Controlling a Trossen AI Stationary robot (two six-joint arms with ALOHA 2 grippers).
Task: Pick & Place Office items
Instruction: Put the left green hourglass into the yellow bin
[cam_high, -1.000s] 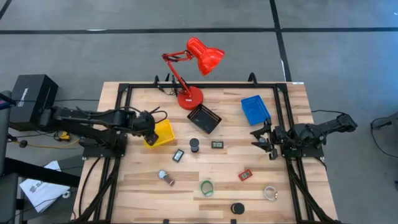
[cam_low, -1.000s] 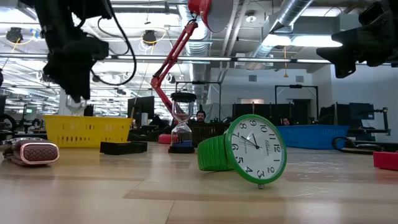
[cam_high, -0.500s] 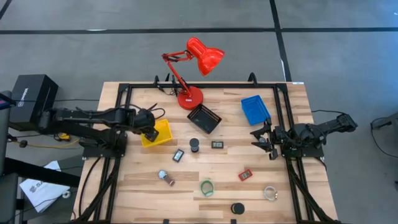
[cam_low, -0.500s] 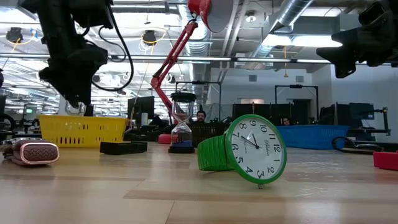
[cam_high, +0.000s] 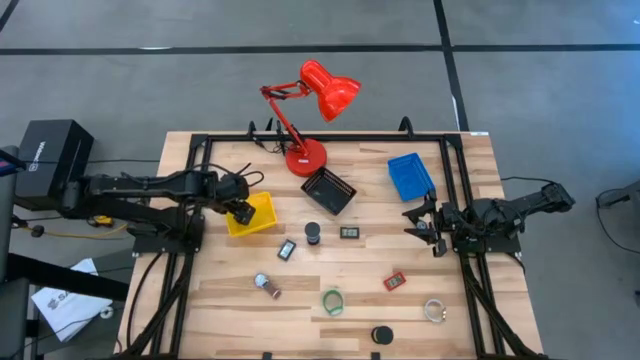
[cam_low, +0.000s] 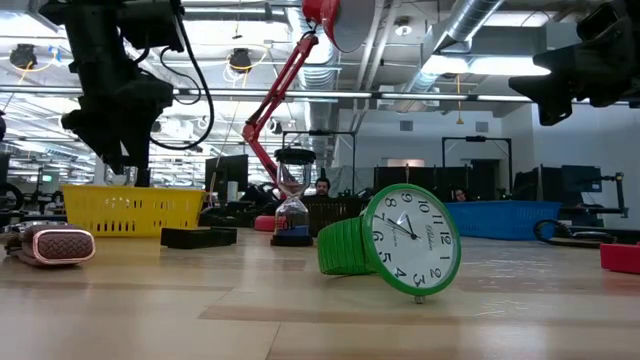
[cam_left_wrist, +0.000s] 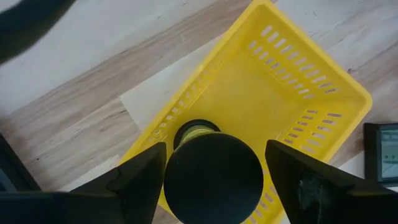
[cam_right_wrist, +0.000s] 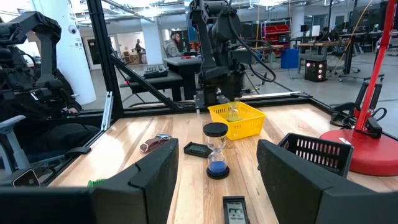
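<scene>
The left gripper (cam_high: 241, 210) is open around the black cap of an hourglass in the yellow tray (cam_high: 262, 213) — the right gripper (cam_high: 424, 224) waits, fingers spread.

— What colours do you see by the left tool (cam_left_wrist: 214, 186)?
— You have the black round cap of an hourglass between its dark fingers, in the yellow mesh tray (cam_high: 256, 214).
— And past the right tool (cam_high: 428, 226)?
— Your blue tray (cam_high: 410, 175) lies just beyond it; the red lamp (cam_high: 316, 105), a black mesh tray (cam_high: 328, 190), a green watch (cam_low: 392, 242) with a white face, and the pale wood bench (cam_high: 220, 300) lie farther off.
</scene>
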